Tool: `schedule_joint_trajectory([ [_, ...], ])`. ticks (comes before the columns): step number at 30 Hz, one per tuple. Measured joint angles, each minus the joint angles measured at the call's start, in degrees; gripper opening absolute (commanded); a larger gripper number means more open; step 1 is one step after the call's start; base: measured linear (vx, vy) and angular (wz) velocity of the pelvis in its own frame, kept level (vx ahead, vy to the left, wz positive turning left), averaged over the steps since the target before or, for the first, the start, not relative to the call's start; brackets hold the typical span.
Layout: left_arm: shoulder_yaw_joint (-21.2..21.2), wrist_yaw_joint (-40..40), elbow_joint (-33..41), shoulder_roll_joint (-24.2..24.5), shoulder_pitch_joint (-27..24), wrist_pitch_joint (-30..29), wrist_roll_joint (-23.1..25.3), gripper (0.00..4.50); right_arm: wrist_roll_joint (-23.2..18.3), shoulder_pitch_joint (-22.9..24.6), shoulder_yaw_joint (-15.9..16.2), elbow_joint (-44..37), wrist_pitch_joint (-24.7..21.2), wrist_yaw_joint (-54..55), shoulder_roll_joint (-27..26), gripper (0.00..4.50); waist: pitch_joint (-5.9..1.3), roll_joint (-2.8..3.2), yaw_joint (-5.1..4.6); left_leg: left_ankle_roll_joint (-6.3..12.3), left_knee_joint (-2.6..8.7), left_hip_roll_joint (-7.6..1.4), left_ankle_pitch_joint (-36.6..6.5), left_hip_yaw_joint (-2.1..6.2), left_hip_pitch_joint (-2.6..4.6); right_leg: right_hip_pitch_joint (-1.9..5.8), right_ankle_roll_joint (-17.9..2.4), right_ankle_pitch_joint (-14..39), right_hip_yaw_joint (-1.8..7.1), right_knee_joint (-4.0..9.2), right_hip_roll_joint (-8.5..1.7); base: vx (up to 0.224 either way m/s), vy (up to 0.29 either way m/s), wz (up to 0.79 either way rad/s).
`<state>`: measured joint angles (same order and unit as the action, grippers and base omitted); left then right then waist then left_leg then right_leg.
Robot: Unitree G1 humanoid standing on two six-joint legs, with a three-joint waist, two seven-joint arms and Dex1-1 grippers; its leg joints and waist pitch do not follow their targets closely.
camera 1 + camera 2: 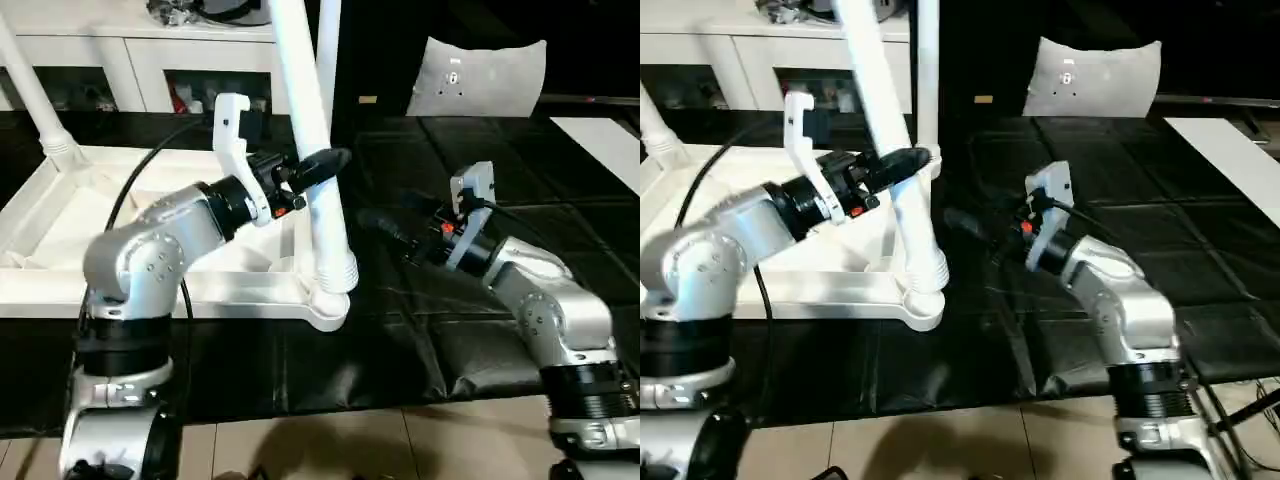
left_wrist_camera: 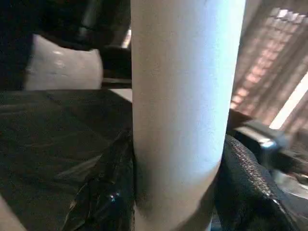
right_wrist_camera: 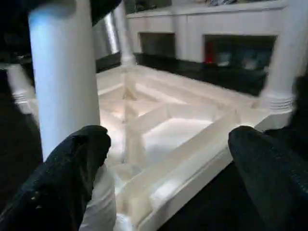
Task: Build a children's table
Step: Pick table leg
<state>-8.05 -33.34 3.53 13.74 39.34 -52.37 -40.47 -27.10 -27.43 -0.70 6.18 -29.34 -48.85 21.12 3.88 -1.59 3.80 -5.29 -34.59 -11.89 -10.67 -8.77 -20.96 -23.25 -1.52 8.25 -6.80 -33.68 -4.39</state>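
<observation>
The white table top [image 1: 60, 215] lies upside down on the black mat [image 1: 420, 330], its ribbed underside facing up. Using the near right corner socket [image 1: 330, 300] as the landmark: far to its left, at the back left corner, one white leg [image 1: 30, 90] stands in its socket, leaning. Left of the landmark and a little above it, the left gripper [image 1: 322, 165] reaches in from the silver left forearm [image 1: 165, 235]; its black fingers [image 2: 250, 187] are clamped around a leg [image 1: 310, 130] held just above the landmark socket, tilted back toward the left. Behind that leg another white leg [image 1: 328, 45] stands upright. Behind the table top runs a white cabinet [image 1: 150, 50] with glass doors. To the right of the landmark socket, clear of it over the mat, the right gripper [image 1: 385, 225] points back toward the table with its fingers [image 3: 72, 178] spread wide and nothing between them. Farther right and behind, a flat grey-white panel [image 1: 480, 75] stands.
</observation>
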Motion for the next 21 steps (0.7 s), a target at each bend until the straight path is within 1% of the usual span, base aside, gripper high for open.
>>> schedule_joint_trajectory([
  [2, 0.1, -2.0, 0.1, 0.6, 0.3, -1.1, -1.7, 1.83, -1.5, -0.1, 0.9, -1.7, -2.1, -2.3, 1.3, 4.50, 0.00, 0.00, 0.13, 0.00, 0.00, 0.00, 0.0, 0.00, 0.01, 0.00, 0.0, 0.0, 0.00, -0.02, 0.00, 0.000, 0.000, 0.00],
  [5, 0.3, -4.5, 0.3, 1.8, 0.4, -1.9, -2.7, 1.83, -3.1, -0.3, 1.2, -2.7, -4.7, -4.7, 2.6, 4.50, 0.00, 0.00, 0.42, 0.00, -0.05, 0.00, 0.0, 0.00, 0.03, 0.00, 0.0, 0.0, 0.00, -0.08, 0.00, 0.000, 0.000, 0.00],
  [9, 2.4, -10.5, 2.5, 4.2, 0.4, -2.3, -3.9, 1.83, -8.1, -1.4, 1.4, -4.0, -10.8, -11.4, 4.9, 4.50, 0.01, -0.02, 0.72, 0.00, -0.12, -0.01, 0.0, 0.00, 0.05, 0.00, 0.0, 0.0, 0.02, -0.19, -0.02, 0.000, 0.000, 0.00],
  [11, 3.3, -11.8, 2.9, 4.3, 0.4, -2.3, -4.3, 1.83, -9.1, -2.0, 2.2, -5.3, -11.7, -13.8, 5.9, 4.50, 0.01, -0.03, 1.04, 0.00, -0.16, -0.01, 0.0, 0.00, 0.06, 0.00, 0.0, 0.0, 0.02, -0.23, -0.02, 0.000, 0.000, 0.00],
  [12, 4.1, -12.5, 2.9, 4.2, 0.4, -2.3, -4.7, 1.83, -9.4, -2.2, 3.2, -6.1, -11.8, -15.0, 6.1, 4.50, 0.01, -0.03, 1.20, -0.01, -0.18, -0.02, 0.0, 0.00, 0.08, 0.01, 0.0, 0.0, 0.02, -0.26, -0.02, 0.000, 0.000, 0.00],
  [17, 5.5, -14.5, 3.5, 4.8, 0.4, -2.3, -4.9, 1.83, -9.5, -2.2, 5.7, -6.2, -12.8, -17.1, 6.6, 4.50, 0.01, -0.04, 1.32, -0.02, -0.32, -0.02, 0.0, 0.01, 0.08, 0.02, 0.0, 0.0, 0.01, -0.30, -0.04, 0.000, 0.000, 0.00],
  [19, 6.2, -15.1, 4.3, 4.7, 0.4, -2.3, -4.9, 1.83, -9.5, -2.2, 6.3, -6.2, -13.1, -17.9, 6.5, 4.50, 0.01, -0.03, 1.32, -0.02, -0.36, -0.01, 0.0, 0.01, 0.07, 0.02, 0.0, 0.0, 0.01, -0.30, -0.07, 0.000, 0.000, 0.00],
  [20, 6.6, -15.4, 4.4, 4.7, 0.4, -2.3, -4.9, 1.83, -9.5, -2.2, 6.4, -6.4, -13.4, -18.1, 6.6, 4.20, 0.01, -0.03, 1.31, -0.02, -0.38, -0.01, 0.0, 0.01, 0.06, 0.03, 0.0, 0.0, 0.01, -0.30, -0.07, 0.000, 0.000, 0.00],
  [21, 6.9, -15.6, 4.4, 4.7, 0.4, -2.3, -4.9, 1.83, -9.5, -2.2, 6.9, -6.7, -14.0, -18.4, 6.6, 4.20, 0.01, -0.04, 1.29, -0.02, -0.37, -0.01, 0.0, 0.01, 0.05, 0.03, 0.0, 0.0, 0.01, -0.31, -0.07, 0.000, 0.000, 0.00],
])
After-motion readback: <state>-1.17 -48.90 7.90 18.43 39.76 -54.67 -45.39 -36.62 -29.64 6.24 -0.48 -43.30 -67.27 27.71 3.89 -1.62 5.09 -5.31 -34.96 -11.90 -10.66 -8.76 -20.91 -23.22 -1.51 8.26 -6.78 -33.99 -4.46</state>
